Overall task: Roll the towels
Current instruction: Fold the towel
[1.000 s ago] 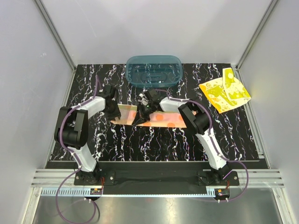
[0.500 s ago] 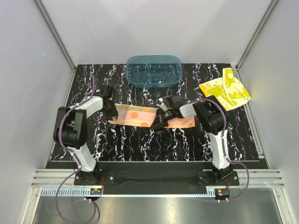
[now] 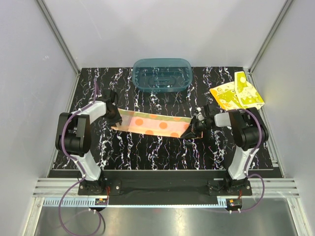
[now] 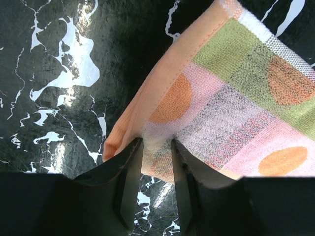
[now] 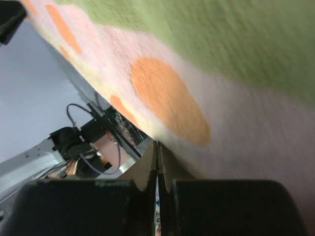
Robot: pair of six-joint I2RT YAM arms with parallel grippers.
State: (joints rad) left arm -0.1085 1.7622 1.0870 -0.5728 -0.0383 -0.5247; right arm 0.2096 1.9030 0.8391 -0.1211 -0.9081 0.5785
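Top external view: left end effector (image 3: 114,117) pinches the orange-dotted pastel cloth towel (image 3: 152,123) while right end effector, shut, slides along it; overpulling could slip a corner free.

Bench (image 3: 147,147): black marble-pattern top, white veining, glossy reflections; back wall (image 3: 167,29), left wall (image 3: 29,98), right wall (image 3: 298,123): plain pale grey panels; aluminium corner posts (image 3: 57,37); slotted rail (image 3: 278,187) along near edge; brushed metal sheet (image 3: 162,219) below; lighting even.

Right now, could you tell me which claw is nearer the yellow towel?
Right. The right claw is a short way left of the yellow towel; the left claw is far across the table.
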